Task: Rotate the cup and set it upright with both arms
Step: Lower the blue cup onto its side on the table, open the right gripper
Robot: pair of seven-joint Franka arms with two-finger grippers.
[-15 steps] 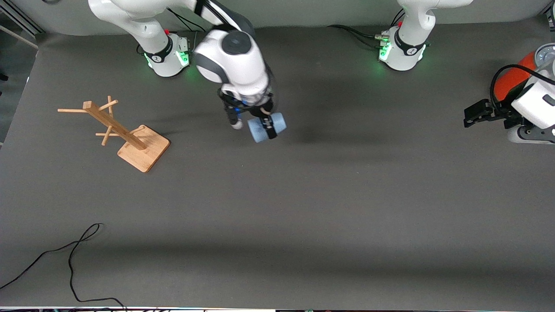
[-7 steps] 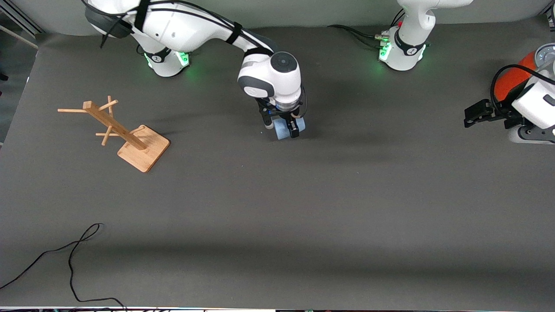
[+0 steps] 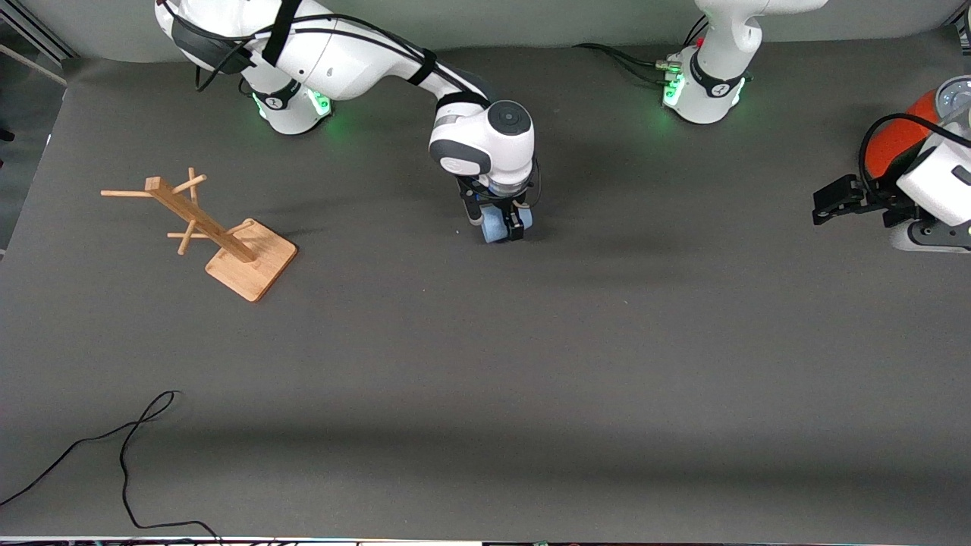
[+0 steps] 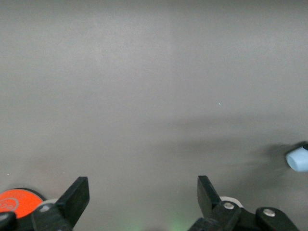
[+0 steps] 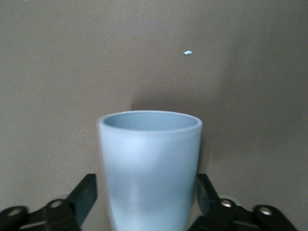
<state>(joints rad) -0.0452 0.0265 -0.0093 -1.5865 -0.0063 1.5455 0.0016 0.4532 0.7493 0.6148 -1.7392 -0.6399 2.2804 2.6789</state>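
Observation:
The light-blue cup lies on its side on the dark table, near the middle, mostly hidden under my right hand. My right gripper points straight down over it. In the right wrist view the cup fills the space between the black fingers, with a thin gap at its sides, so the right gripper is open around it. My left gripper waits open over the left arm's end of the table. In the left wrist view the left gripper holds nothing, and the cup shows small and far off.
A wooden rack stands toward the right arm's end. An orange-red can stands beside the left hand. A black cable lies near the front camera's edge.
My right arm carried the cup toward the left arm's end and lowered it to the table. Its fingers, shut on the cup before, have now opened.

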